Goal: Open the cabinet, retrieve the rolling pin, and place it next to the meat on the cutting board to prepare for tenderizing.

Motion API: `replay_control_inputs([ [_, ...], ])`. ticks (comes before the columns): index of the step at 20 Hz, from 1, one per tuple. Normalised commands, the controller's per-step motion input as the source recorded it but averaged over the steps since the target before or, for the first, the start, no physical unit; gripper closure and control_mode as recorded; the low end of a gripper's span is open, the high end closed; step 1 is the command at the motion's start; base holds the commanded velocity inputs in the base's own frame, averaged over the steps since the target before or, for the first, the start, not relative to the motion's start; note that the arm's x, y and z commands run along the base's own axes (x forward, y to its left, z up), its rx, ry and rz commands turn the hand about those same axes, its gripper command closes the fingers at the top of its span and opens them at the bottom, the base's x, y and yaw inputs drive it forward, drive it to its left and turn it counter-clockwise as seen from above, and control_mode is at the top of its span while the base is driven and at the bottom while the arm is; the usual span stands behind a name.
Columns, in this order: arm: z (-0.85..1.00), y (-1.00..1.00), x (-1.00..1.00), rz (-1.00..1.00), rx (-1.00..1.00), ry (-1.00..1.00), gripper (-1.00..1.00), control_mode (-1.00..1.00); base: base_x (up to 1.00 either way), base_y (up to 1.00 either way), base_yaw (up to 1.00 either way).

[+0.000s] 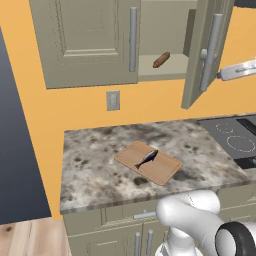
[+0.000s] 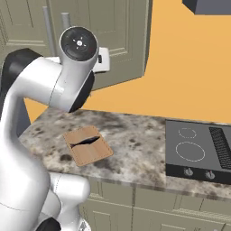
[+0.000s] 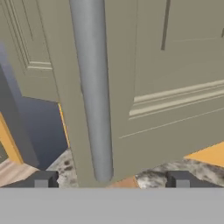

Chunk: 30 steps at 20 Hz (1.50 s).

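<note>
Looking across the left base view from left to right: the cabinet fills the upper left of the frame, its left door shut, its long silver handle running down the door's right edge. Just right of that handle the compartment stands open, and the rolling pin lies tilted on the inner shelf, upper centre of the frame, alone there as far as I can see. Right of it the right door is swung out edge-on, its bar handle facing the right side of the frame. My forearm comes in from the right edge at handle height.

Lower centre: the speckled counter carries the cutting board, and the meat lies on the board, slightly left of its middle. The stovetop sits at the right edge, well apart from the board.

In the right base view the board with the dark meat shows at centre left, the stovetop at the right.

In the hand view the door handle stands upright left of centre, close to the camera. My gripper is spread: the fingertips sit far apart at the bottom, the handle's lower end above the gap between them, not touching either that I can tell. Nothing is pinched.
</note>
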Motion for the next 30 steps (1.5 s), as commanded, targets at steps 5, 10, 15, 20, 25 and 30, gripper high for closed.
replay_control_inputs([
  [5,0.0,0.26,-0.49,-0.17,-0.03,0.0,-1.0,-1.0,0.0,0.0,0.0],
  [10,0.0,0.57,-0.36,-0.19,-0.12,0.0,-1.0,-1.0,0.0,0.0,0.0],
  [15,-0.14,0.72,-0.22,-0.09,-0.23,0.0,-1.0,-1.0,0.0,0.0,0.0],
  [20,-0.1,0.65,-0.04,0.0,-0.27,-0.05,-1.0,-1.0,0.0,0.0,0.0],
  [25,0.0,0.65,0.03,0.0,-0.23,-0.02,-1.0,-1.0,0.0,0.0,0.0],
  [30,0.0,0.34,0.47,-0.08,-0.13,0.05,-1.0,-1.0,0.0,0.0,0.0],
])
